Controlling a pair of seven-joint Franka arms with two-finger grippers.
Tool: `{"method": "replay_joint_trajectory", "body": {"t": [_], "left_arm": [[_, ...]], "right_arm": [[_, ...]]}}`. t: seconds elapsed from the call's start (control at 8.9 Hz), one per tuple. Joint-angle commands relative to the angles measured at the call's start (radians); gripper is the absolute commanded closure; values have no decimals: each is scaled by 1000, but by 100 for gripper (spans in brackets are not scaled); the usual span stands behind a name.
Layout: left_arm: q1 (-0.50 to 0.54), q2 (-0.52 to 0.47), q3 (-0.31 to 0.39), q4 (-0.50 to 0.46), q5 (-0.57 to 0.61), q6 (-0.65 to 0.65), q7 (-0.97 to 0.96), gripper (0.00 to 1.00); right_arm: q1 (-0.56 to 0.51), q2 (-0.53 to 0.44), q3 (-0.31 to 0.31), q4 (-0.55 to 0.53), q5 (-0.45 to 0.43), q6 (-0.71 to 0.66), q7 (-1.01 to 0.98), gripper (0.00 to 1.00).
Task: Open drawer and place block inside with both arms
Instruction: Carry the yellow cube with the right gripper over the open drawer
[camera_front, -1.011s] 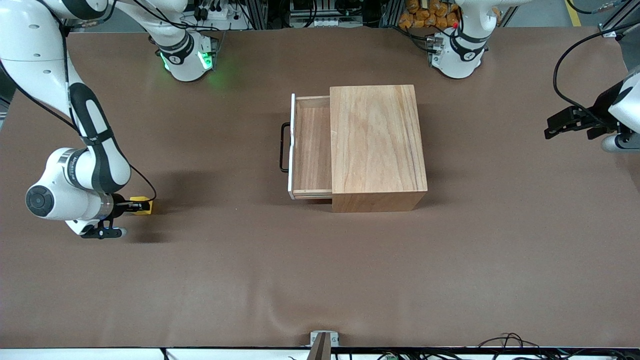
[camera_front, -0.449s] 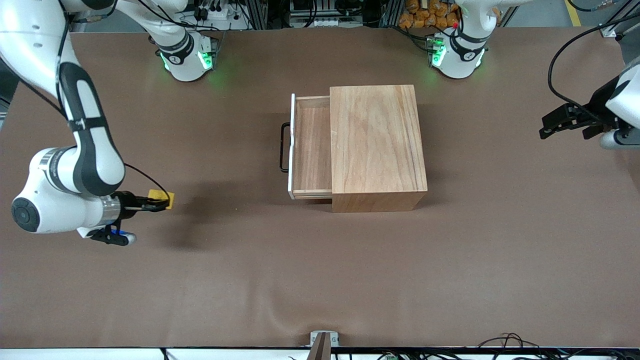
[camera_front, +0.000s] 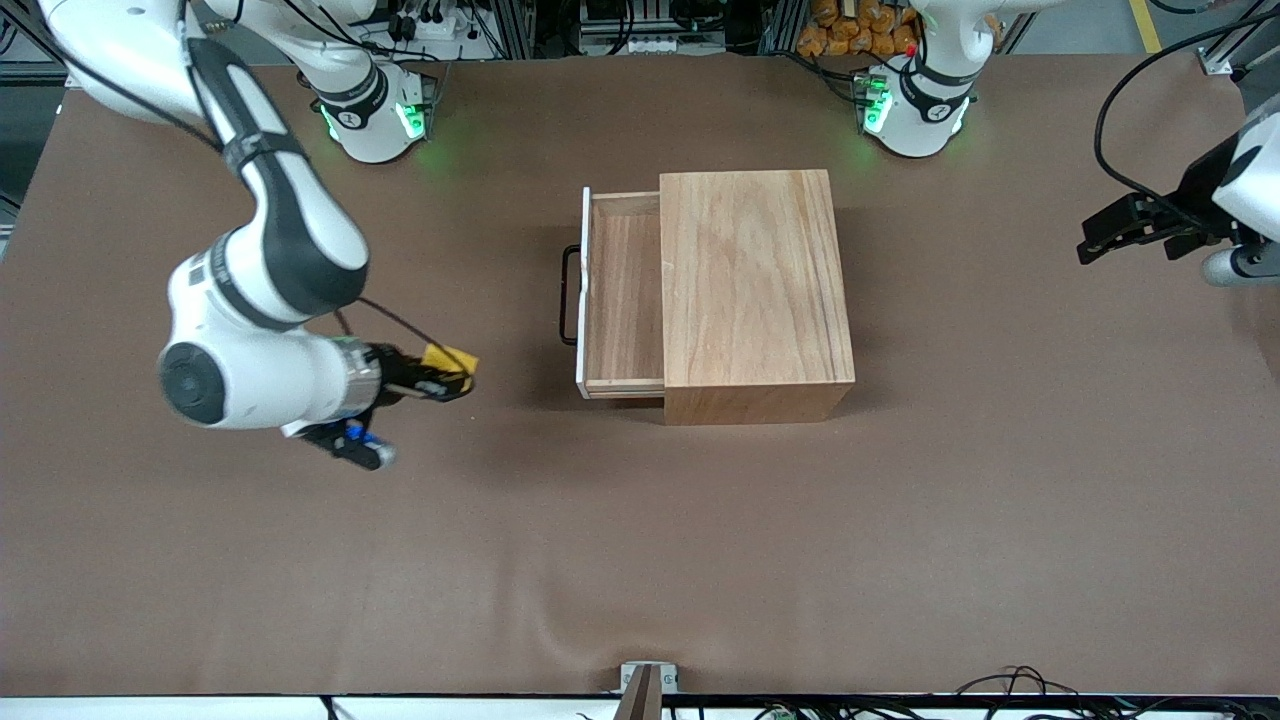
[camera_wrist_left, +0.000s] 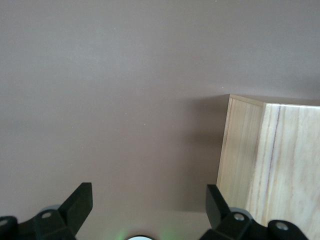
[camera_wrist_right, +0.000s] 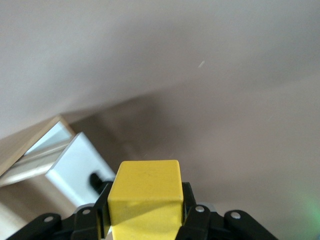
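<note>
Surface: brown table (camera_front: 640, 560), with the wooden box (camera_front: 755, 290) as the landmark near its middle.
Drawer: the drawer (camera_front: 622, 295) stood pulled out of the box toward the right arm's end of the table, its tray bare and its black handle (camera_front: 568, 295) outermost.
Right gripper: the right gripper (camera_front: 455, 378) hung over the table just off the drawer's handle, at the corner nearer the front camera, its fingers clamped on the block (camera_front: 449, 360).
Block: held in the air (a full yellow face showed in the right wrist view (camera_wrist_right: 145, 202)), not yet over the tray.
Key relation: the drawer's open tray lay from the block straight toward the box, its long axis running crosswise to that line; the right arm was far the nearer one.
Left gripper: the left gripper (camera_front: 1135, 225) waited with jaws apart, well off the box at the left arm's end.
</note>
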Motion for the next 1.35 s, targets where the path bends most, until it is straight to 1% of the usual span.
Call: {"method": "replay_joint_trajectory", "body": {"t": [0.0, 0.11, 0.22, 0.34, 0.45, 0.56, 0.67, 0.79, 0.9, 1.01, 1.12, 1.24], "left_arm": [[6, -16, -63, 11, 44, 1, -61, 0], [12, -24, -60, 10, 19, 8, -44, 0], [12, -26, -58, 8, 12, 8, -35, 0], [14, -33, -54, 8, 8, 8, -21, 0], [35, -47, -40, 8, 2, 9, 54, 0], [86, -55, -40, 2, -18, 8, 159, 0], [130, -55, -38, -5, -45, 8, 229, 0], [137, -56, -41, -5, -51, 8, 225, 0], [137, -59, -46, -7, -51, 6, 222, 0], [137, -72, -48, -19, -51, 5, 222, 0], [137, -78, -55, -34, -51, 5, 222, 0], [132, -79, -57, -35, -51, 5, 222, 0]], "right_arm": [[6, 7, 119, -1, -3, -7, 160, 100], [73, 7, 117, -4, -10, -4, 206, 100], [113, 7, 116, -35, -30, 39, 252, 100], [138, 4, 117, -91, -36, 121, 270, 100], [183, 9, 113, -107, -55, 157, 291, 100], [201, 18, 113, -113, -81, 163, 311, 100], [207, 18, 113, -150, -81, 219, 316, 100], [217, 18, 113, -182, -81, 287, 328, 100], [222, 33, 111, -176, -81, 297, 367, 27], [213, 39, 111, -173, -81, 292, 386, 0], [210, 36, 111, -163, -80, 285, 386, 0], [208, 30, 113, -129, -75, 245, 386, 0]]}}
